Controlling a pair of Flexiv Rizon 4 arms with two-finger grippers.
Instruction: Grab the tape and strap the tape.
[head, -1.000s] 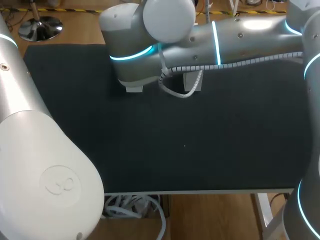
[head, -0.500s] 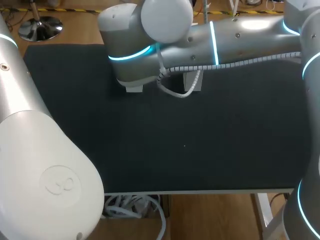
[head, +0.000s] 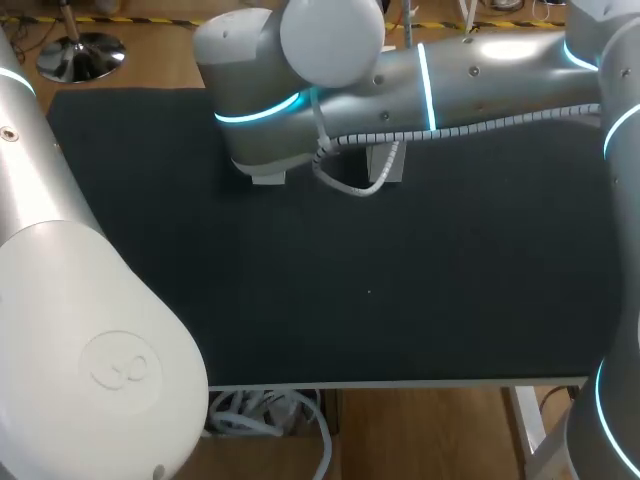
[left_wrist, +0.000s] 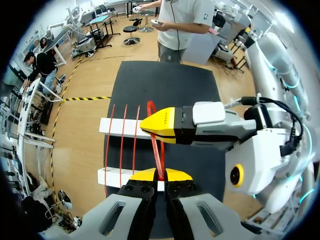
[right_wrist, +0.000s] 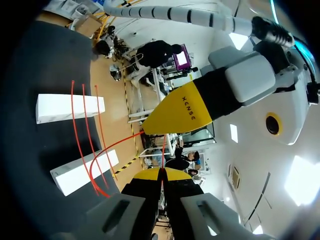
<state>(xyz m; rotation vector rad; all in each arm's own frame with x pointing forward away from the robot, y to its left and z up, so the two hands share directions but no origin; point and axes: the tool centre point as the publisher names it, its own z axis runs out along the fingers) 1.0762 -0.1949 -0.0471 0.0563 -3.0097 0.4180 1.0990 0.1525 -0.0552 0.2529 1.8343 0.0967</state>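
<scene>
- Left tool: fingers together, clamped on the thin red tape.
- Right tool: clamped on the same tape, directly ahead of the left tool, tips close.
- Three wound strands cross two white rectangular bars just beside both tools.
- I judge the open room lies over the black bench, toward its near edge.
</scene>
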